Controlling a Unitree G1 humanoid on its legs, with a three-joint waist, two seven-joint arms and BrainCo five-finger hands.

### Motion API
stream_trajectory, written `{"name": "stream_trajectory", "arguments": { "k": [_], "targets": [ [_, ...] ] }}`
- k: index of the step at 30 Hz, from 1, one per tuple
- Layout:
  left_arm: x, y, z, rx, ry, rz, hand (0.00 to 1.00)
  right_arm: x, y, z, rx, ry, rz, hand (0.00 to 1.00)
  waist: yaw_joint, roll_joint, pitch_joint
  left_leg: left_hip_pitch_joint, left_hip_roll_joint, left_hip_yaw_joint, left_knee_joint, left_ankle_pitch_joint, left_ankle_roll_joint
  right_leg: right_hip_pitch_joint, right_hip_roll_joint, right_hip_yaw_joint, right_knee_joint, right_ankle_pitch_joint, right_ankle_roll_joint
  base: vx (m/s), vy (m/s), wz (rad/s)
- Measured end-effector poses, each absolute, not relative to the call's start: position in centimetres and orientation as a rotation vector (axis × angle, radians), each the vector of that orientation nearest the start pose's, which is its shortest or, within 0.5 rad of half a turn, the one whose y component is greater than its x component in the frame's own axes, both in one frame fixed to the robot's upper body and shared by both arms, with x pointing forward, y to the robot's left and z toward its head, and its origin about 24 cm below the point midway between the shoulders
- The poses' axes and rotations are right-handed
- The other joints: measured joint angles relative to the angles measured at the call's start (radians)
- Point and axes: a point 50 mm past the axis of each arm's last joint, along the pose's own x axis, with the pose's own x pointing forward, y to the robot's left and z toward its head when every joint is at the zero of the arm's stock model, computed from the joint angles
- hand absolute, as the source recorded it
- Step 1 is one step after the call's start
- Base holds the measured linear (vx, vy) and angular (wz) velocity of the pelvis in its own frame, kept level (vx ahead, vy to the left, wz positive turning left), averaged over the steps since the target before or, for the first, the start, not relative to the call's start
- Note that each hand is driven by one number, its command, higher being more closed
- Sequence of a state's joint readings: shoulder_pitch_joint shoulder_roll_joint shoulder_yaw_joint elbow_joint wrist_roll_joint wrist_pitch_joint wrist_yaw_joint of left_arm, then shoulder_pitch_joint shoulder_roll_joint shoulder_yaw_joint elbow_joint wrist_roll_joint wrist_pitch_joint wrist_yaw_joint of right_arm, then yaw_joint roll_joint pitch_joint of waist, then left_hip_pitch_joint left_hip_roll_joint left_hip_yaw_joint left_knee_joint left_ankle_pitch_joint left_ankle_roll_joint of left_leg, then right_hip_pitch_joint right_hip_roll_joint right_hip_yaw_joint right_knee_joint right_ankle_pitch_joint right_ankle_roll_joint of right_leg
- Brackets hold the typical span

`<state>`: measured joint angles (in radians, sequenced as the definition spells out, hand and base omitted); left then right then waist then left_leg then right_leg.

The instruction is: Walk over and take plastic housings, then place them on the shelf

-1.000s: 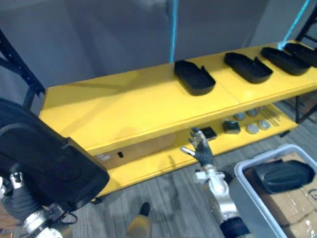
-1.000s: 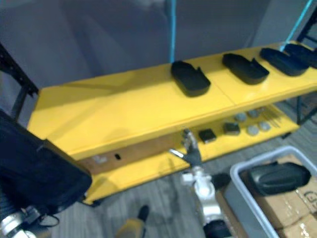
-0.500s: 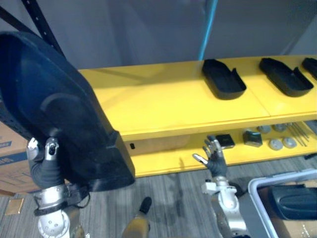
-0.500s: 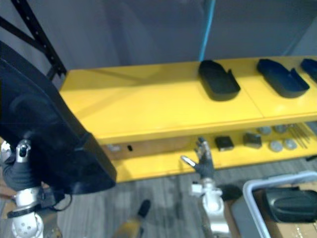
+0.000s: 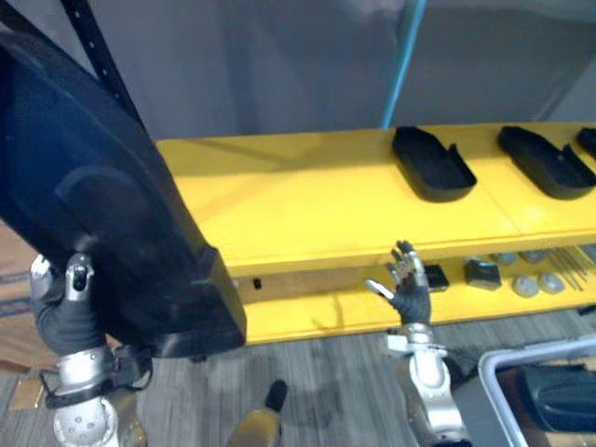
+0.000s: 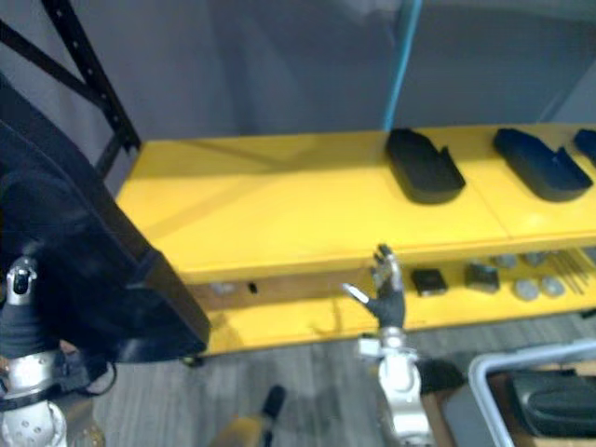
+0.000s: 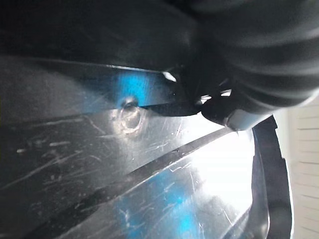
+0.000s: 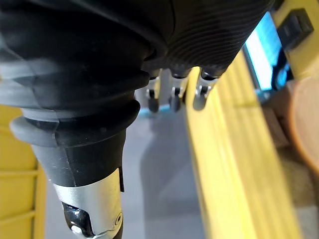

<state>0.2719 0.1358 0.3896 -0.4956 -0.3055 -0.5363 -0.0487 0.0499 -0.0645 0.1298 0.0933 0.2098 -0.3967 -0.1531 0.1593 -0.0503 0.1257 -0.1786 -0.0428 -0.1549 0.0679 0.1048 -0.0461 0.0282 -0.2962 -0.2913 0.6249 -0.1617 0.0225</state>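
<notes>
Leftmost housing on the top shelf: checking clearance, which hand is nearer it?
Right. The right hand, open, hangs below the leftmost housing by the lower shelf; the left hand grips a large housing far left.

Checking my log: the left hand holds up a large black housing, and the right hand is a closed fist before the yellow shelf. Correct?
One error: the right hand is open, fingers straight, before the yellow shelf; the left eye view shows it. The left hand does hold the large black housing.

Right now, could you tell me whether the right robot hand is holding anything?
No, the right robot hand is raised with straight, empty fingers before the yellow shelf; the left robot hand carries the black housing.
</notes>
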Motion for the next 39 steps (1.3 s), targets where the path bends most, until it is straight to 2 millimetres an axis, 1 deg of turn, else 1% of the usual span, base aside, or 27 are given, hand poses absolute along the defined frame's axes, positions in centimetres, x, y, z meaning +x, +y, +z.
{"name": "stream_trajectory", "arguments": {
  "k": [1, 2, 3, 4, 5, 6, 7, 9, 11, 12, 13, 14, 15, 16, 17, 19, 21, 24, 26, 27, 28, 30, 32, 34, 37, 38, 39],
  "targets": [
    [15.0, 25.2, 16.1, 0.109, -0.833, 0.306, 1.00, 24.1, -14.4, 4.5, 0.180, -0.236, -0.075, 0.00, 0.000, -0.005, 0.003, 0.023, 0.000, 0.015, -0.006, -0.009, 0.009, -0.018, -0.020, -0.005, 0.043, 0.028, -0.007, 0.05, 0.110, -0.98],
    [14.8, 25.5, 16.1, 0.120, -0.829, 0.334, 1.00, 24.8, -14.0, 4.8, 0.174, -0.248, -0.060, 0.00, 0.001, -0.004, 0.006, 0.070, 0.010, 0.057, -0.019, -0.026, 0.024, -0.042, -0.051, -0.013, 0.103, 0.100, -0.026, 0.04, 0.106, -0.91],
    [14.9, 25.7, 16.3, 0.122, -0.838, 0.348, 1.00, 25.2, -13.7, 4.9, 0.173, -0.250, -0.048, 0.00, -0.008, 0.022, 0.014, 0.102, 0.030, 0.068, -0.026, -0.038, 0.040, -0.051, -0.058, -0.016, 0.129, 0.133, -0.036, 0.03, 0.112, -0.78],
    [15.1, 25.7, 16.5, 0.120, -0.848, 0.350, 1.00, 25.3, -13.7, 5.0, 0.170, -0.252, -0.043, 0.00, -0.011, 0.026, 0.013, 0.109, 0.041, 0.069, -0.026, -0.048, 0.043, -0.055, -0.051, -0.016, 0.125, 0.080, -0.026, -0.04, 0.103, -0.51],
    [15.5, 25.9, 16.9, 0.114, -0.871, 0.359, 1.00, 25.5, -13.7, 5.2, 0.164, -0.261, -0.027, 0.00, -0.009, 0.035, 0.011, 0.107, 0.070, 0.081, -0.022, -0.062, 0.038, -0.080, -0.024, -0.019, 0.087, 0.002, -0.009, -0.13, 0.085, -0.37],
    [16.0, 26.1, 17.1, 0.109, -0.883, 0.365, 1.00, 25.7, -13.6, 5.5, 0.155, -0.274, -0.017, 0.00, -0.010, 0.045, 0.017, 0.104, 0.100, 0.081, -0.019, -0.070, 0.031, -0.087, 0.013, -0.020, -0.020, -0.027, 0.010, -0.20, 0.091, -0.33],
    [16.5, 26.3, 17.1, 0.102, -0.881, 0.371, 1.00, 25.8, -13.7, 5.6, 0.144, -0.280, -0.008, 0.00, -0.010, 0.049, 0.016, 0.096, 0.115, 0.080, -0.019, -0.072, 0.028, -0.092, 0.034, -0.010, -0.114, -0.025, 0.016, -0.22, 0.092, -0.11],
    [17.4, 26.5, 16.6, 0.072, -0.857, 0.393, 1.00, 26.0, -14.0, 5.9, 0.123, -0.291, -0.001, 0.00, -0.017, 0.050, 0.016, 0.079, 0.122, 0.058, -0.013, -0.077, 0.020, -0.103, 0.039, 0.018, -0.279, -0.005, 0.034, -0.19, 0.056, 0.23],
    [17.6, 26.6, 16.2, 0.057, -0.832, 0.404, 1.00, 25.9, -14.1, 5.9, 0.117, -0.289, 0.000, 0.00, -0.032, 0.052, 0.018, 0.073, 0.122, 0.027, -0.002, -0.084, 0.010, -0.105, 0.052, 0.082, -0.318, 0.005, 0.042, -0.09, -0.070, 0.56],
    [17.7, 26.3, 15.9, 0.039, -0.817, 0.400, 1.00, 25.7, -14.2, 6.0, 0.117, -0.295, 0.001, 0.00, -0.041, 0.051, 0.017, 0.074, 0.123, -0.006, 0.003, -0.093, -0.005, -0.083, 0.074, 0.133, -0.349, 0.028, 0.045, -0.04, -0.174, 0.66],
    [17.8, 26.1, 15.8, 0.033, -0.815, 0.392, 1.00, 25.6, -14.3, 6.2, 0.116, -0.303, 0.000, 0.00, -0.041, 0.048, 0.015, 0.075, 0.121, -0.018, 0.002, -0.095, -0.015, -0.070, 0.076, 0.131, -0.365, 0.044, 0.052, -0.02, -0.329, 0.84],
    [17.7, 25.9, 15.9, 0.037, -0.814, 0.381, 1.00, 25.6, -14.2, 6.6, 0.114, -0.320, 0.014, 0.00, -0.040, 0.023, 0.001, 0.077, 0.107, -0.031, -0.009, -0.094, -0.043, -0.051, 0.081, 0.121, -0.388, 0.095, 0.055, 0.05, -0.398, 0.61],
    [17.5, 25.8, 15.8, 0.036, -0.813, 0.380, 1.00, 25.6, -14.3, 6.9, 0.105, -0.335, 0.025, 0.00, -0.036, 0.000, -0.015, 0.087, 0.102, -0.034, -0.026, -0.086, -0.069, -0.025, 0.072, 0.089, -0.412, 0.056, 0.127, 0.08, -0.488, 0.56],
    [17.2, 25.4, 15.3, 0.007, -0.797, 0.386, 1.00, 25.9, -14.8, 7.3, 0.082, -0.347, 0.042, 0.00, -0.032, 0.041, -0.021, 0.091, 0.138, -0.047, -0.042, -0.078, -0.091, 0.006, 0.107, 0.060, -0.449, 0.048, 0.133, 0.09, -0.373, 0.40],
    [17.1, 25.1, 15.2, -0.004, -0.789, 0.380, 1.00, 25.9, -15.1, 7.4, 0.073, -0.350, 0.046, 0.00, -0.033, 0.059, -0.032, 0.088, 0.155, -0.044, -0.047, -0.076, -0.094, 0.014, 0.125, 0.041, -0.467, 0.046, 0.126, 0.07, -0.326, 0.36],
    [16.9, 24.4, 15.5, -0.001, -0.795, 0.361, 1.00, 26.0, -16.4, 7.6, 0.046, -0.353, 0.040, 0.00, -0.031, 0.115, -0.064, 0.091, 0.212, -0.011, -0.082, -0.046, -0.129, 0.034, 0.182, 0.010, -0.501, 0.050, 0.105, 0.10, -0.246, 0.32],
    [16.8, 24.1, 16.1, 0.004, -0.826, 0.355, 1.00, 26.2, -17.2, 8.0, 0.038, -0.369, 0.017, 0.00, -0.036, 0.124, -0.072, 0.092, 0.223, 0.018, -0.086, -0.033, -0.132, 0.046, 0.196, -0.009, -0.509, 0.043, 0.094, 0.06, -0.179, 0.21],
    [16.7, 24.0, 16.2, 0.012, -0.832, 0.355, 1.00, 26.7, -17.4, 9.0, 0.037, -0.409, 0.014, 0.00, -0.035, 0.117, -0.070, 0.091, 0.225, 0.047, -0.087, -0.027, -0.127, 0.047, 0.205, -0.011, -0.512, 0.040, 0.088, 0.04, -0.085, 0.05],
    [16.7, 24.0, 16.3, 0.011, -0.833, 0.355, 1.00, 26.7, -17.4, 9.7, 0.046, -0.447, 0.005, 0.00, -0.034, 0.103, -0.065, 0.091, 0.220, 0.048, -0.096, -0.027, -0.127, 0.048, 0.201, -0.018, -0.515, 0.039, 0.089, 0.04, 0.010, 0.12],
    [16.8, 24.0, 16.2, 0.010, -0.828, 0.356, 1.00, 26.6, -17.3, 10.4, 0.067, -0.488, -0.005, 0.00, -0.036, 0.090, -0.056, 0.090, 0.209, 0.036, -0.096, -0.026, -0.127, 0.059, 0.192, -0.039, -0.518, 0.039, 0.089, 0.03, 0.028, 0.29],
    [16.9, 24.1, 16.0, 0.009, -0.820, 0.358, 1.00, 26.5, -17.3, 10.8, 0.075, -0.505, -0.013, 0.00, -0.038, 0.085, -0.055, 0.090, 0.203, 0.027, -0.097, -0.026, -0.126, 0.068, 0.188, -0.049, -0.520, 0.039, 0.089, 0.03, 0.055, 0.50],
    [17.2, 24.4, 15.3, 0.010, -0.786, 0.368, 1.00, 26.1, -17.2, 12.2, 0.094, -0.571, -0.026, 0.00, -0.038, 0.065, -0.063, 0.094, 0.168, 0.004, -0.117, -0.008, -0.105, 0.096, 0.159, -0.098, -0.523, 0.030, 0.101, 0.03, 0.085, 0.62],
    [17.4, 24.6, 14.9, 0.010, -0.765, 0.370, 1.00, 26.0, -17.1, 12.9, 0.099, -0.599, -0.027, 0.00, -0.036, 0.061, -0.065, 0.102, 0.147, -0.007, -0.148, 0.014, -0.093, 0.105, 0.138, -0.126, -0.513, 0.022, 0.110, 0.00, 0.103, 0.51],
    [17.3, 24.9, 14.6, 0.017, -0.751, 0.379, 1.00, 26.1, -17.0, 12.8, 0.105, -0.591, -0.028, 0.00, -0.032, 0.061, -0.066, 0.101, 0.132, 0.000, -0.154, 0.007, -0.077, 0.113, 0.121, -0.143, -0.512, 0.021, 0.112, -0.03, 0.097, 0.31],
    [17.2, 25.1, 14.7, 0.029, -0.756, 0.371, 1.00, 26.0, -17.7, 12.7, 0.109, -0.589, -0.065, 0.00, -0.039, 0.062, -0.067, 0.081, 0.134, 0.103, -0.153, 0.029, -0.057, 0.114, 0.101, -0.171, -0.512, 0.022, 0.124, -0.03, 0.067, 0.29],
    [17.1, 25.2, 14.7, 0.036, -0.755, 0.370, 1.00, 26.0, -17.8, 12.7, 0.113, -0.586, -0.073, 0.00, -0.039, 0.061, -0.066, 0.080, 0.133, 0.108, -0.153, 0.032, -0.059, 0.113, 0.099, -0.171, -0.512, 0.023, 0.126, -0.01, 0.039, 0.10],
    [16.9, 25.3, 14.6, 0.049, -0.747, 0.362, 1.00, 25.6, -17.3, 11.1, 0.170, -0.511, -0.072, 0.00, -0.065, 0.057, -0.045, 0.091, 0.129, 0.148, -0.155, 0.045, -0.068, 0.106, 0.086, -0.142, -0.516, 0.040, 0.139, 0.00, 0.000, 0.00]
  ]
}}
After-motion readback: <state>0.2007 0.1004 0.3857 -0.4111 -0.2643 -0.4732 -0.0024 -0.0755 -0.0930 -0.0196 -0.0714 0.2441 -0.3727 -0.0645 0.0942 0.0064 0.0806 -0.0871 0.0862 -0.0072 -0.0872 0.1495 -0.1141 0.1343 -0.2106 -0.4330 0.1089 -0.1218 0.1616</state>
